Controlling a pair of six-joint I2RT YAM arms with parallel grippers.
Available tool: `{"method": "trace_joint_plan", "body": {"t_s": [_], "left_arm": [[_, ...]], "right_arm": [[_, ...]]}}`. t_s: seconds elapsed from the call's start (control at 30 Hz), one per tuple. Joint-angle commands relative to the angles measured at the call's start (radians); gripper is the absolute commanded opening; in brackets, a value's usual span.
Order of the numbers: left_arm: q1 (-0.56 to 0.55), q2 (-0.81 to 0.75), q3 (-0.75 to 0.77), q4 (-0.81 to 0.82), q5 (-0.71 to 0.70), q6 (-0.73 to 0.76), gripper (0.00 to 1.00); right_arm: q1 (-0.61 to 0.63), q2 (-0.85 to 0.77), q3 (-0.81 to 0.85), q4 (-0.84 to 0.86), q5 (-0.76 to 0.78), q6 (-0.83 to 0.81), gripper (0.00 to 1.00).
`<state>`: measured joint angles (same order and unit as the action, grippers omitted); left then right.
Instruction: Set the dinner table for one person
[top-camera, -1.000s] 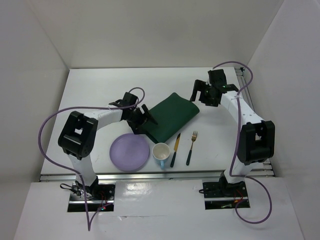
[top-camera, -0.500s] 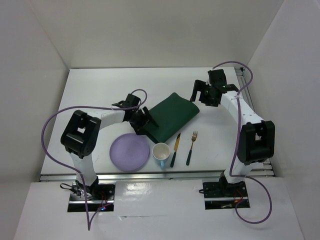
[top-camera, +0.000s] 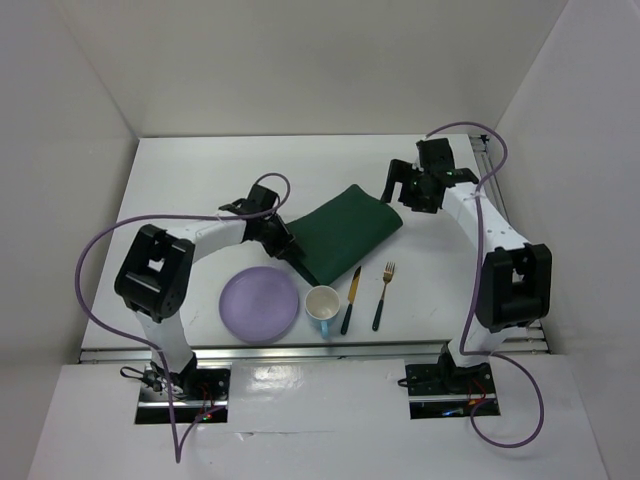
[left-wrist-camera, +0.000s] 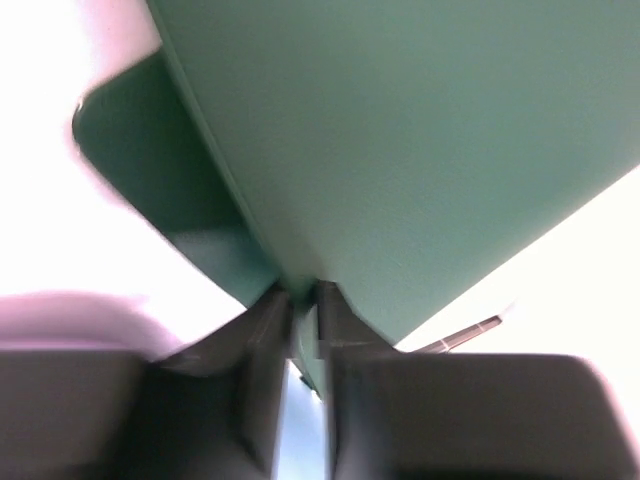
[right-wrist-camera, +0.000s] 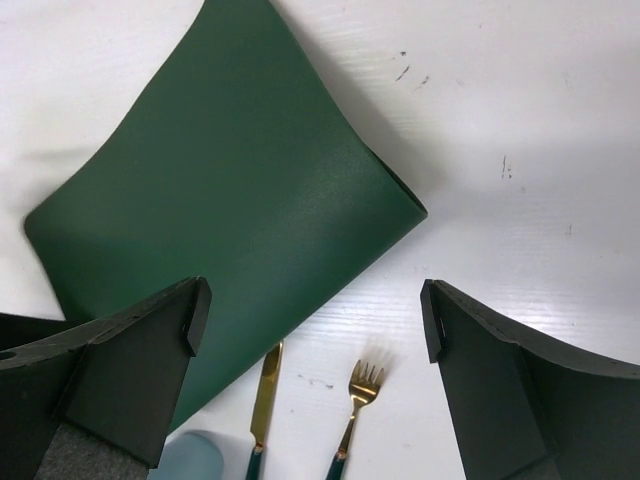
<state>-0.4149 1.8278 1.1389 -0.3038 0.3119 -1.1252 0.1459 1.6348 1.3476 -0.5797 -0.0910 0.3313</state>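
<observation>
Clamping the folded green placemat (top-camera: 345, 232) at its 7 o'clock corner, the left gripper (top-camera: 290, 250) held it at the centre of the dinner table (top-camera: 200, 180); the right gripper (top-camera: 405, 190) hovered spread wide, empty. Plate (top-camera: 260, 305), mug (top-camera: 322, 305), knife (top-camera: 350, 300) and fork (top-camera: 382, 297) lay unarranged at 6 o'clock.

No readable text or labels anywhere

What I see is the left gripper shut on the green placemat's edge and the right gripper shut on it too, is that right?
Not quite. The left gripper is shut on the edge of the green placemat, but the right gripper is open, its fingers spread wide above it and holding nothing. The right wrist view shows it.
</observation>
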Motion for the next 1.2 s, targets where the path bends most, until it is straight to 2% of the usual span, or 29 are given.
{"method": "trace_joint_plan", "body": {"t_s": [0.0,0.03,0.13,0.17,0.4,0.5,0.67,0.83,0.93,1.1,1.17], "left_arm": [[-0.002,-0.099,0.067,-0.041,-0.066,0.044,0.25],[-0.002,-0.12,0.077,-0.052,-0.076,0.053,0.16],[-0.002,-0.139,0.126,-0.078,-0.097,0.079,0.01],[-0.002,-0.151,0.14,-0.078,-0.108,0.079,0.0],[-0.002,-0.11,0.337,-0.11,-0.085,0.226,0.0],[-0.002,-0.099,0.441,-0.11,-0.094,0.26,0.0],[-0.002,-0.03,0.689,-0.167,-0.056,0.389,0.0],[-0.002,0.001,0.82,-0.195,-0.102,0.415,0.0],[-0.002,0.053,0.918,-0.204,-0.09,0.415,0.0],[-0.011,0.083,0.986,-0.215,-0.08,0.384,0.0],[-0.012,0.083,0.986,-0.215,-0.08,0.384,0.0]], "right_arm": [[-0.006,-0.072,0.004,-0.011,-0.001,-0.009,1.0],[-0.006,-0.072,0.004,-0.011,-0.001,-0.009,1.0],[-0.006,-0.072,0.004,-0.011,-0.01,-0.009,1.0],[-0.006,-0.072,0.004,-0.011,-0.01,-0.009,1.0],[-0.006,-0.118,0.028,-0.075,0.002,-0.095,1.0],[-0.006,-0.147,0.028,-0.075,-0.038,-0.104,1.0],[-0.006,-0.179,-0.002,-0.066,-0.137,-0.123,1.0],[-0.006,-0.227,-0.03,-0.002,-0.298,-0.053,1.0],[0.073,-0.262,-0.054,0.098,-0.329,0.023,1.0],[0.283,-0.276,-0.084,0.257,-0.195,0.204,1.0],[0.331,-0.276,-0.093,0.3,-0.171,0.271,1.0]]}}
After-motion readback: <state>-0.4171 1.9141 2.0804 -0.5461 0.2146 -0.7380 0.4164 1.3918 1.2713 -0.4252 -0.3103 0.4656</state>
